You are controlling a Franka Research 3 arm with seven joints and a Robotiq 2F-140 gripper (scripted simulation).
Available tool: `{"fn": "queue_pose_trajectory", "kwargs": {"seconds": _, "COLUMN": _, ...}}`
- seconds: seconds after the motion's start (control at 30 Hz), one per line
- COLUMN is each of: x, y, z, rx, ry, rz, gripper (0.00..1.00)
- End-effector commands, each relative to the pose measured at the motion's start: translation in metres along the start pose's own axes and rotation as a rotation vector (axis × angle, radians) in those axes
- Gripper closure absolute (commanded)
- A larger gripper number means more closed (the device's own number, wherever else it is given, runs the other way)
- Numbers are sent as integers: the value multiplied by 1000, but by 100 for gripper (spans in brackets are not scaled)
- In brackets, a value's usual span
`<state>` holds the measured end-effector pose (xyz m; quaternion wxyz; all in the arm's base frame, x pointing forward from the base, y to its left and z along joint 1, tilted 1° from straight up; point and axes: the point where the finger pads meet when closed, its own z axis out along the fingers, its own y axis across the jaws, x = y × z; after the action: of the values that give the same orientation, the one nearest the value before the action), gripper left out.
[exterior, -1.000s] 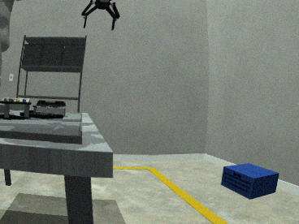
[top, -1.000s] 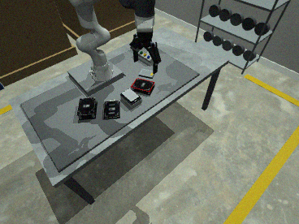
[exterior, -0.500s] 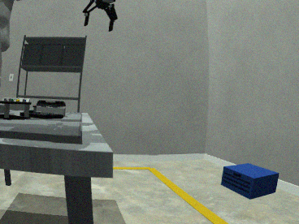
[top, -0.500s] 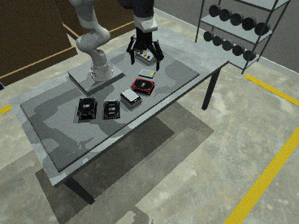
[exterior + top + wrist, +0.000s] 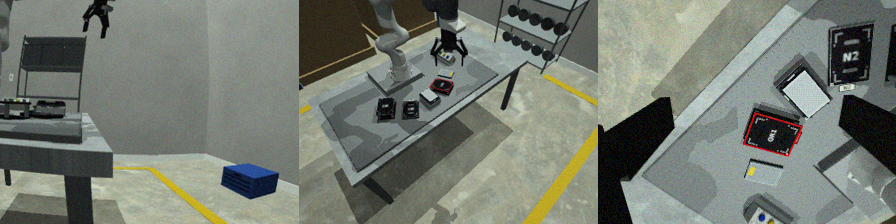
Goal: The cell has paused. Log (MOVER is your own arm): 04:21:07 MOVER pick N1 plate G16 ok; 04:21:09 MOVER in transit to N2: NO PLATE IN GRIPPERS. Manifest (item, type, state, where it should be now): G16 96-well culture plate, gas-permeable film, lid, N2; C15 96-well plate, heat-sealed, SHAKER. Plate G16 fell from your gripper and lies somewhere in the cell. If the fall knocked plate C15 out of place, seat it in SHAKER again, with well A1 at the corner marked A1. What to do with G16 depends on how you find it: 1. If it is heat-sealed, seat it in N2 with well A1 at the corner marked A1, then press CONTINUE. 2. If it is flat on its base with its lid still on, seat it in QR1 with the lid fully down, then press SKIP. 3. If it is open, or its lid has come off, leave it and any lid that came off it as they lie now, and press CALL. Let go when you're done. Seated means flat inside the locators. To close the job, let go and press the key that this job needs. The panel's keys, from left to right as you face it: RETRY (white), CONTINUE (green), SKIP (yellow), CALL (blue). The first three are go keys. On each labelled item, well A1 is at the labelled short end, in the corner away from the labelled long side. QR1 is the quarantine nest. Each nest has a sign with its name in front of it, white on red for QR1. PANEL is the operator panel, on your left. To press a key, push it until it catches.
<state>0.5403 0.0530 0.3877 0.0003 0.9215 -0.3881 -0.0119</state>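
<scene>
Hand [image 5: 448, 55] fully spread, nothing between the fingers, hanging high over the operator panel [image 5: 445, 58] at the far edge of the surface [image 5: 490, 53]. Reference is the QR1 nest [image 5: 772, 134], red outline: its dark bed and white label are fully exposed, no plate in it. Just beside QR1, between it and the panel, a flat grey plate-shaped item [image 5: 763, 172] lies on the surface, apart from both, with a yellow tag at one short end. It matches G16 and sits outside every nest, but whether a lid is on it cannot be told at this resolution. On the other side of QR1, close by, is the grey shaker block [image 5: 784, 77]. It carries a white-topped plate [image 5: 805, 92], which looks flat and square within the block's outline. Beyond that, further from QR1, the N2 nest [image 5: 850, 57] has its label uncovered, so nothing is seated there. One more dark nest [image 5: 386, 108] is next past N2 and is the farthest from QR1; its contents are too small to read.
</scene>
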Motion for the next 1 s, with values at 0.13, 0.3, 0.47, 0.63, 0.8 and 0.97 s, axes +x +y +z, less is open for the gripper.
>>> {"fn": "queue_pose_trajectory", "kwargs": {"seconds": 0.13, "x": -50, "y": -32, "z": 22, "rx": 36, "ry": -7, "rz": -182, "gripper": 0}}
{"fn": "queue_pose_trajectory", "kwargs": {"seconds": 0.3, "x": -105, "y": -51, "z": 49, "rx": 44, "ry": -20, "rz": -266, "gripper": 0}}
{"fn": "queue_pose_trajectory", "kwargs": {"seconds": 0.47, "x": -155, "y": -61, "z": 74, "rx": 48, "ry": -29, "rz": -338, "gripper": 0}}
{"fn": "queue_pose_trajectory", "kwargs": {"seconds": 0.63, "x": -207, "y": -63, "z": 102, "rx": 48, "ry": -35, "rz": -412, "gripper": 0}}
{"fn": "queue_pose_trajectory", "kwargs": {"seconds": 0.8, "x": -269, "y": -55, "z": 138, "rx": 42, "ry": -38, "rz": -499, "gripper": 0}}
{"fn": "queue_pose_trajectory", "kwargs": {"seconds": 0.97, "x": -320, "y": -36, "z": 175, "rx": 33, "ry": -33, "rz": -577, "gripper": 0}}
